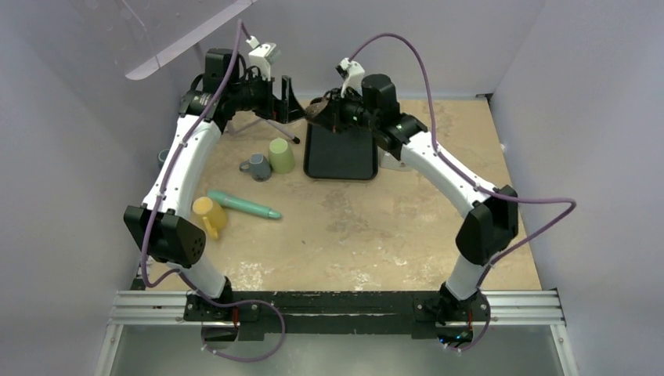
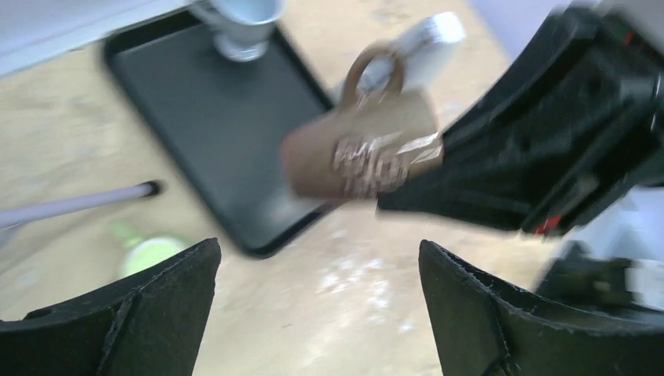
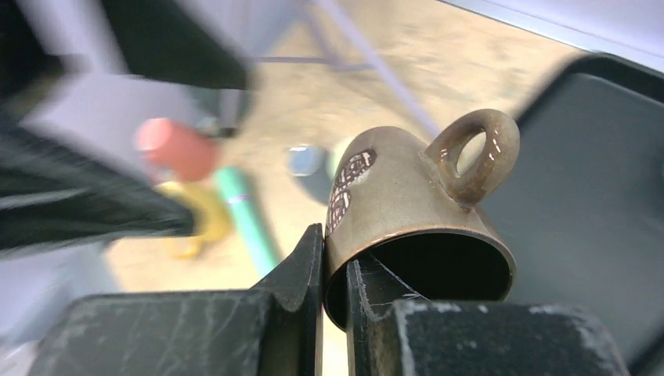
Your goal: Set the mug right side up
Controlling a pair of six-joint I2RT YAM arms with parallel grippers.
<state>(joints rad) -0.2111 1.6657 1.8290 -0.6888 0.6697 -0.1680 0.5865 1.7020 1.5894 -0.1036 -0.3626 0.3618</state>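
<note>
Half over the black tray (image 1: 341, 157), the brown mug (image 3: 403, 188) hangs on its side, handle up, above the far end of the desk (image 1: 376, 227), its rim clamped in the right end effector (image 3: 334, 244); the left end effector (image 2: 319, 251) faces it from nearby, fingers (image 2: 156, 313) wide apart and holding nothing.

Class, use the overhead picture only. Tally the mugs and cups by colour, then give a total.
Yellow mug: 1
Green cup: 1
Grey mug: 1
Brown mug: 1
Teal-grey mug: 1
Total: 5
</note>
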